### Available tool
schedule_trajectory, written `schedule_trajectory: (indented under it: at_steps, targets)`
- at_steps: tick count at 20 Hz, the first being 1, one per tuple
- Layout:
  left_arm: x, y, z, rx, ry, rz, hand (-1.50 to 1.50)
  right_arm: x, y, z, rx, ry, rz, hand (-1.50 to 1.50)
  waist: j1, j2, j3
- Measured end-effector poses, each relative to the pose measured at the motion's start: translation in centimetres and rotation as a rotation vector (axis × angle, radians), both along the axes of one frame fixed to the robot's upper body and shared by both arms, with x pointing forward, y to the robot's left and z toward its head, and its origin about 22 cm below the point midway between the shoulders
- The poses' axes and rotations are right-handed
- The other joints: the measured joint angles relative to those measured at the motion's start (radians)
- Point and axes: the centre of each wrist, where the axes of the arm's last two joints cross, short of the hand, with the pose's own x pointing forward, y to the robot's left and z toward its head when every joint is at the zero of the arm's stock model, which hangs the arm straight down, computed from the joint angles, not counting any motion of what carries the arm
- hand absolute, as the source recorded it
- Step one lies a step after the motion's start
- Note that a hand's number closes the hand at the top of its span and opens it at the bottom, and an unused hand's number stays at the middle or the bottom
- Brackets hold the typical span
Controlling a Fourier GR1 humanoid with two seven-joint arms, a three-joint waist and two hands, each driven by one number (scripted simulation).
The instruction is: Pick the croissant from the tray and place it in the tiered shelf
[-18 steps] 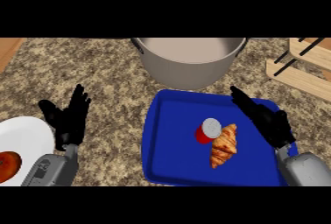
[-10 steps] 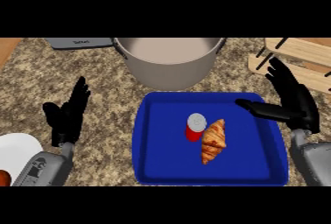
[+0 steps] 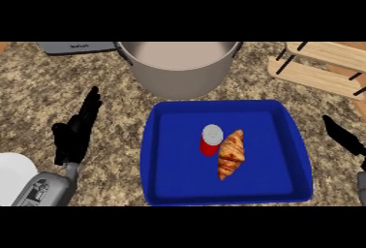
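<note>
A golden-brown croissant [image 3: 231,154] lies near the middle of the blue tray [image 3: 286,160], touching a red can with a white lid [image 3: 211,139] on its left. The wooden tiered shelf [image 3: 325,68] stands at the back right, partly cut off by the view's edge. My right hand [image 3: 344,137] shows only at the right edge, beyond the tray's right rim, a dark finger pointing up and left; it holds nothing. My left hand [image 3: 75,133] rests open on the counter left of the tray, fingers up.
A large grey pot [image 3: 178,65] stands just behind the tray. A grey appliance [image 3: 75,47] sits at the back left. A white plate [image 3: 14,179] peeks in at the lower left edge. The counter is speckled brown stone.
The view has shifted, so the tray now sits a little more centred. My right hand has slid from above the tray's right side out to the right edge. The croissant stays put.
</note>
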Motion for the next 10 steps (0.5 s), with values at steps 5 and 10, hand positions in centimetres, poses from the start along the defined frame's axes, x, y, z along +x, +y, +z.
schedule_trajectory:
  at_steps: [5, 10]
  targets:
    - [-0.5, -0.7, -0.1, 0.014, -0.017, -0.061, 0.00, -4.1, 4.8, -2.0, -0.014, -0.048, -0.004, -1.50, 0.042, 0.008, 0.002]
    - [-0.2, -1.5, 0.4, 0.022, -0.029, -0.103, 0.00, -6.7, 7.7, -2.4, -0.019, 0.108, 0.031, -1.50, 0.074, 0.018, 0.000]
